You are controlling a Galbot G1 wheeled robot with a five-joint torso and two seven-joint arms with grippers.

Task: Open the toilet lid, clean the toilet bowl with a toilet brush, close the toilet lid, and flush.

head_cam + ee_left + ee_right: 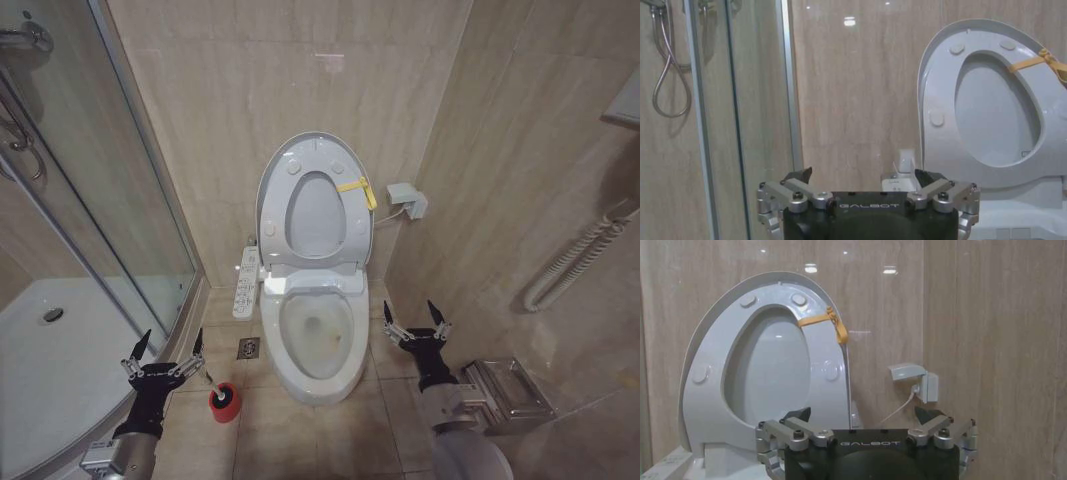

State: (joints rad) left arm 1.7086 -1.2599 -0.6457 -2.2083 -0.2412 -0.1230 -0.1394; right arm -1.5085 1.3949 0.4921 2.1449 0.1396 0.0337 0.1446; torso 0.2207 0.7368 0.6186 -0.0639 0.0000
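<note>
Your left gripper [169, 342] has its black pointed fingers [141, 345] spread wide with nothing between them; it hangs low over the beige tiled floor [320, 430], between the curved glass shower enclosure [90, 200] and the toilet. Just beside it, toward the toilet, you have the toilet brush [212, 379], its thin pale handle rising out of the red cylindrical holder cup [225, 402] that stands on the tiles. In the left wrist view that same gripper [867, 176] points at the beige wall, jaws apart and empty.

Your right gripper [411, 319] is likewise wide open and holds nothing; it hangs on the other side of the toilet, level with the front of the bowl. In the right wrist view, this gripper [863, 415] faces the raised lid.

The large glossy white plastic toilet lid [272, 175] stands upright against the wall, with the white ring-shaped seat [345, 215] raised against it and a yellow tag [357, 187] at its rim. The white ceramic toilet bowl [320, 335] lies open between your two grippers, with brownish staining inside. A white control panel [245, 283] sits on the toilet's side nearest the shower.
</note>
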